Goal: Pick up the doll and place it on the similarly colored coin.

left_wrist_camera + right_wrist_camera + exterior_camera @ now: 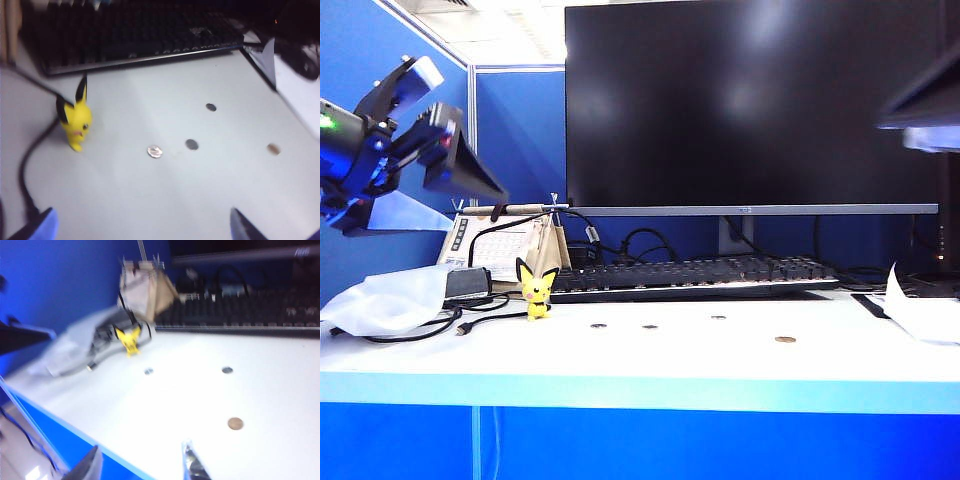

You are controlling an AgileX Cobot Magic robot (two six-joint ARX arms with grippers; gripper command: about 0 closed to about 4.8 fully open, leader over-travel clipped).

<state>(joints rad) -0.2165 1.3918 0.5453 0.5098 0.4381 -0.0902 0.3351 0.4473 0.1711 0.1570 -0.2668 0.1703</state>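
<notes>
The doll (537, 290), a tiny yellow figurine with black-tipped ears, stands upright on the white table at the left, in front of the keyboard; the wrist views show the doll (75, 120) (130, 340) too. The golden coin (785, 340) (273, 148) (235, 423) lies flat further right, near the front edge. Darker coins (598, 326) (649, 326) (718, 317) lie between the two. My left gripper (460, 125) (142, 227) hangs open, high above the table's left end, holding nothing. My right gripper (141, 462) is open and empty over the table's front edge.
A black keyboard (690, 275) and large monitor (750, 100) stand behind the coins. A black cable (30, 165) and a plastic bag (380, 300) lie left of the doll. White paper (920, 315) sits at the right. A dark blurred arm part (920, 100) shows at top right.
</notes>
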